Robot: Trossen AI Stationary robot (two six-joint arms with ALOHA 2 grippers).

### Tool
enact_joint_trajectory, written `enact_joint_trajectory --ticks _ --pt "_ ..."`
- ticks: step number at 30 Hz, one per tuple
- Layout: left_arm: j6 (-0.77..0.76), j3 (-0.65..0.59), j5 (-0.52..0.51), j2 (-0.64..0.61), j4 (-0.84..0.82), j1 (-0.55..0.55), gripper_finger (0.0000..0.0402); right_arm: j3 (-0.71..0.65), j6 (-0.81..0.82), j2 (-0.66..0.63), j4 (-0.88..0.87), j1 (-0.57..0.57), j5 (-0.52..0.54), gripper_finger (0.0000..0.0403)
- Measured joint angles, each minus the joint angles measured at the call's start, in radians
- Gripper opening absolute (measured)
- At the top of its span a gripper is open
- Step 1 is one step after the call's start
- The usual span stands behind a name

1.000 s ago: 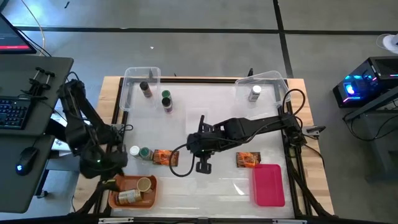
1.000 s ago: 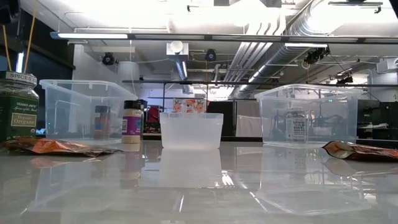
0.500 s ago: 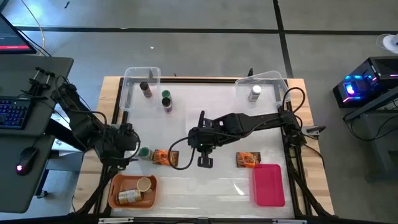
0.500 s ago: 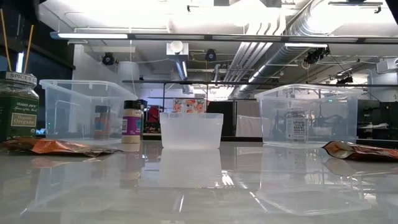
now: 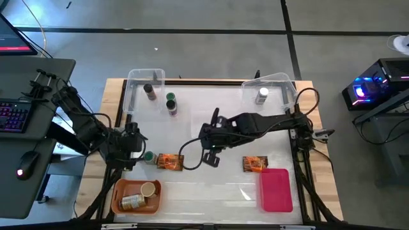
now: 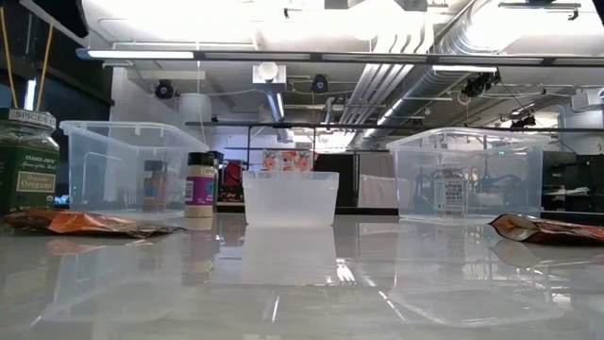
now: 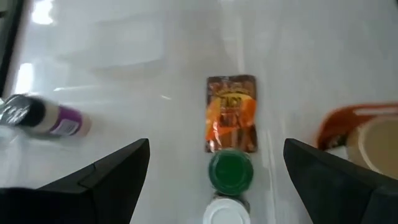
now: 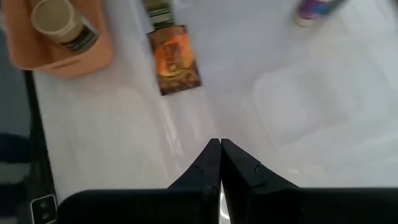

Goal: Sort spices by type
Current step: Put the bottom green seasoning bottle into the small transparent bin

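From above, we find the left gripper (image 5: 131, 142) spread wide over the table's left side, beside the green-lidded jar (image 5: 149, 156) and foil packet (image 5: 170, 161). Its wrist view shows both just ahead. The right gripper (image 8: 220, 163) is pressed closed, empty.

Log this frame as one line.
left gripper: open, above green-lid jar | right gripper: shut, empty, mid-table | orange tray: two jars
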Motion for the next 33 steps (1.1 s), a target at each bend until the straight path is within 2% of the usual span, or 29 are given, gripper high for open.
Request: enact_joint_trajectory --ticks 6,10,13,16,19,21,23,27,29,33 --pt "0.21 -0.031 0.087 0.0 0.144 0.117 0.0355 0.0 0.071 -0.064 -0.167 0.019 0.107 0.0" --pt "0.378 -0.096 0.283 0.026 0.283 0.269 0.0355 0.0 0.047 -0.102 -0.208 0.017 0.139 0.0" --pt "0.47 -0.096 0.362 0.083 0.283 0.358 0.0355 0.0 0.001 -0.14 -0.209 0.016 0.144 0.0" --pt "0.465 -0.056 0.448 0.118 0.243 0.395 0.0355 0.0 -0.072 -0.189 -0.209 0.014 0.162 0.0" --pt "0.382 -0.043 0.515 0.124 0.193 0.383 0.0355 0.0 -0.147 -0.233 -0.21 -0.006 0.196 0.0" --pt "0.321 -0.045 0.525 0.122 0.167 0.357 0.0355 0.0 -0.199 -0.259 -0.208 -0.029 0.196 0.0" --pt "0.322 -0.054 0.521 0.126 0.13 0.327 0.0355 0.0 -0.244 -0.279 -0.21 -0.054 0.192 0.0" --pt "0.301 -0.065 0.391 0.166 0.105 0.306 0.0355 0.0 -0.303 -0.302 -0.199 -0.096 0.18 0.0" --pt "0.296 -0.065 0.367 0.193 0.108 0.313 0.0355 0.0 -0.334 -0.308 -0.211 -0.111 0.135 0.0" --pt "0.334 -0.065 0.446 0.253 0.111 0.316 0.0355 0.0 -0.367 -0.308 -0.209 -0.124 0.062 0.0"
